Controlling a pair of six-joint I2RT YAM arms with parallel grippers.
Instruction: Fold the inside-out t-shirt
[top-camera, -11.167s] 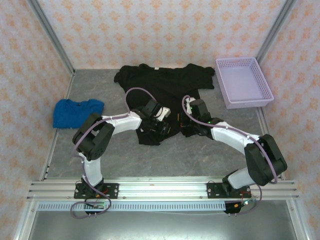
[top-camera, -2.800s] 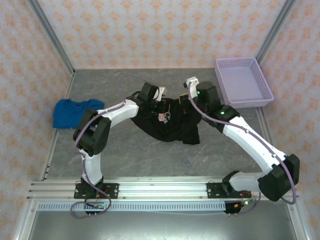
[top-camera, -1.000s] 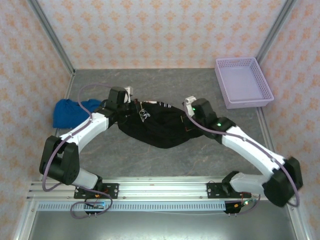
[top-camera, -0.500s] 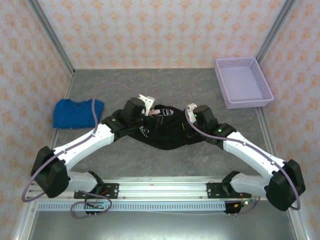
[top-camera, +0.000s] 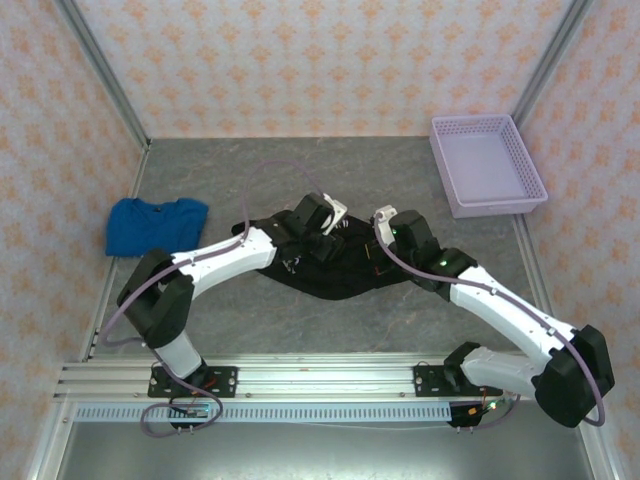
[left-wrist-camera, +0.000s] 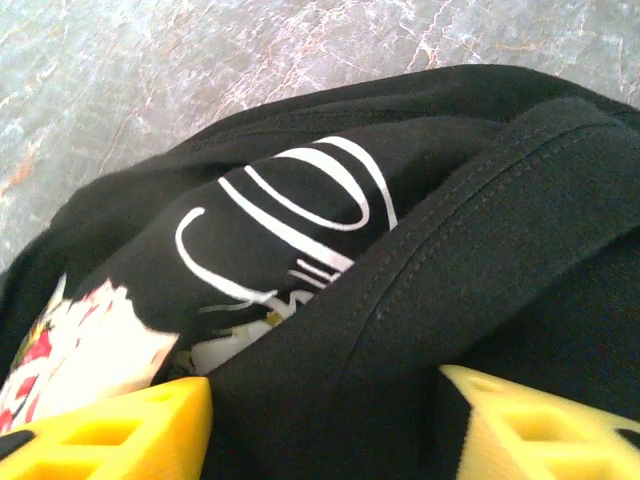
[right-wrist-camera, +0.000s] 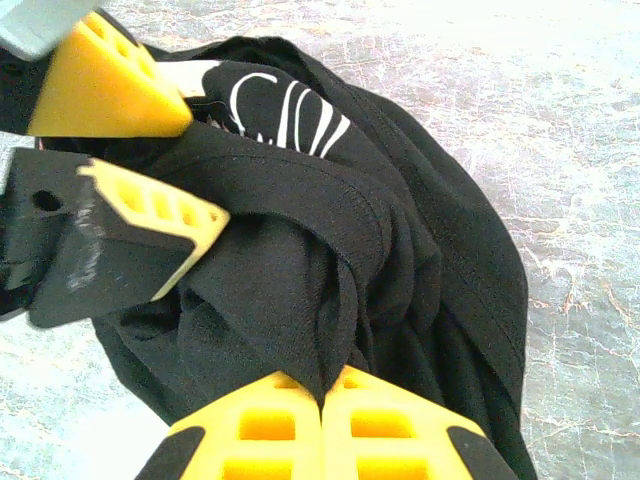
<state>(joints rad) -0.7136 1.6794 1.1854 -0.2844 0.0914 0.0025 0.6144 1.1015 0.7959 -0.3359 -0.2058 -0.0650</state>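
Top external view puts the inside-out t-shirt (top-camera: 335, 275) in a dark bunch at the middle of the table (top-camera: 300, 330), well short of a flat spread, with both my wrists meeting over its upper edge.

My right gripper (right-wrist-camera: 322, 395) is closed tight on a ridge of black cloth, the two yellow pads pressed together with the fabric pinched between them. My left gripper (left-wrist-camera: 325, 400) stands with its fingers apart, straddling a stitched hem band; I judge it is not clamped on anything yet.

This cloth is soft, light and floppy. It will sag and drag wherever I do not carry it, and layers will slide over each other, so a pinch on a loose ridge may pick up more than one layer. The double-stitched hem is the firmest place to take, and I would close on that, away from the white script print (left-wrist-camera: 290, 215) tucked in the folds.

At the far right sits a lavender basket (top-camera: 530, 175), and I see nothing lying in it. A folded blue garment (top-camera: 155, 225) lies at the left, well apart from the shirt.
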